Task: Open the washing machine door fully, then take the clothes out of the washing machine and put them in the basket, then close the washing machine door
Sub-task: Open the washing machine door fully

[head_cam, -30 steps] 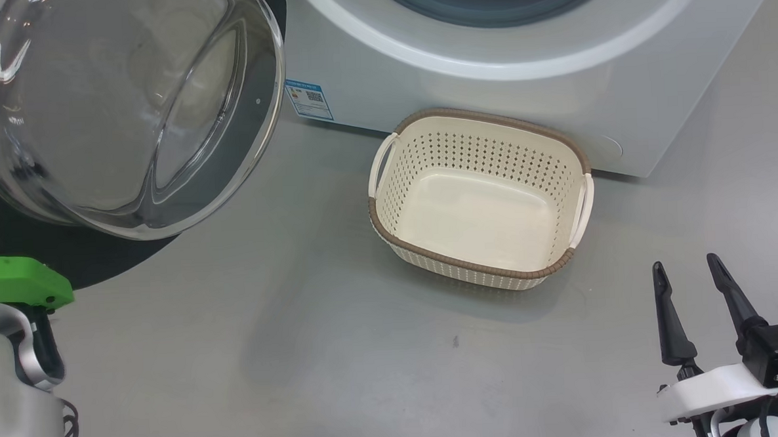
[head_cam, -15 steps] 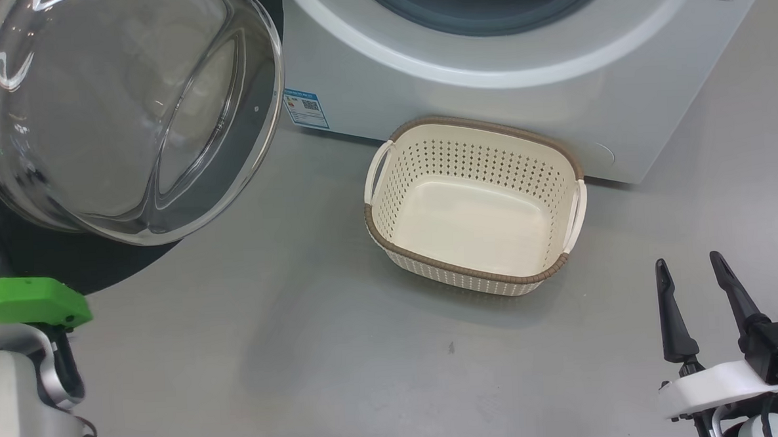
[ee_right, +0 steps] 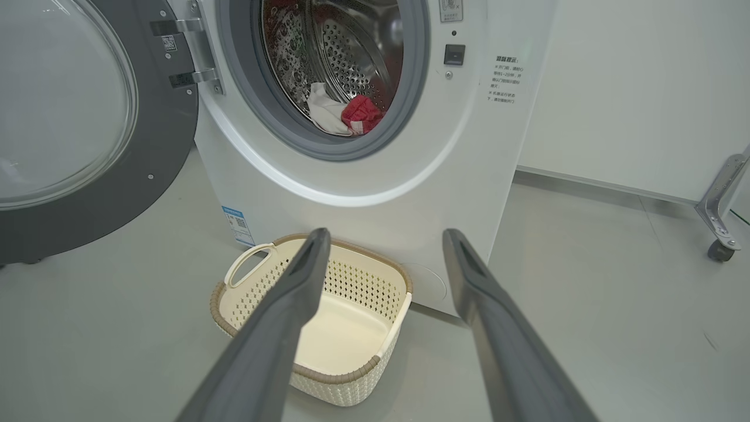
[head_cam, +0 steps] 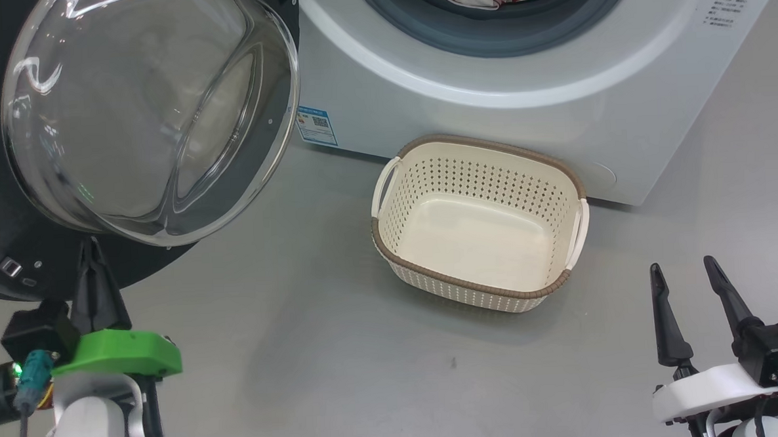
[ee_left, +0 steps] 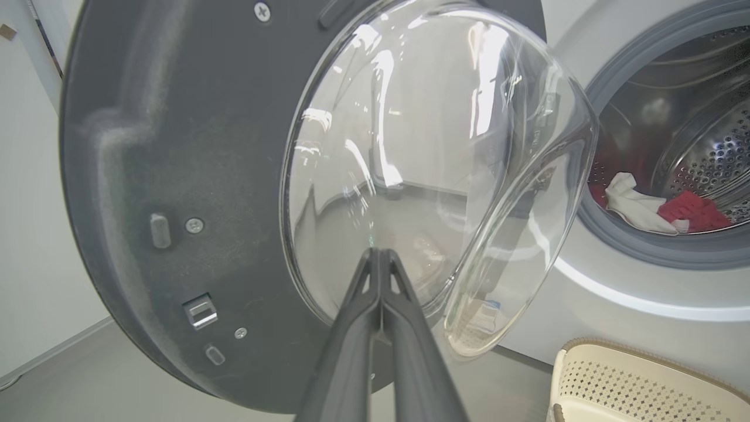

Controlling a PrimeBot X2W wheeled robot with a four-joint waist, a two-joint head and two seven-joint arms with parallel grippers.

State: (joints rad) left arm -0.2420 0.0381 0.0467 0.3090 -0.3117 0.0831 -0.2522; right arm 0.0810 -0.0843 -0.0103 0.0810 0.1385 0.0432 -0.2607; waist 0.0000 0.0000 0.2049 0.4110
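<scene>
Bright, even light. White glare streaks the door glass (ee_left: pixel 422 146) just beyond the left gripper (ee_left: pixel 379 253); both wrist views bow at their edges.

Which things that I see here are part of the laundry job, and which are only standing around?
Belong to the job: washing machine door, open; washing machine; clothes, in the drum; basket, empty.
Only standing around: blue label sticker; printed notice on the machine's front; wheeled metal leg by the wall.
</scene>
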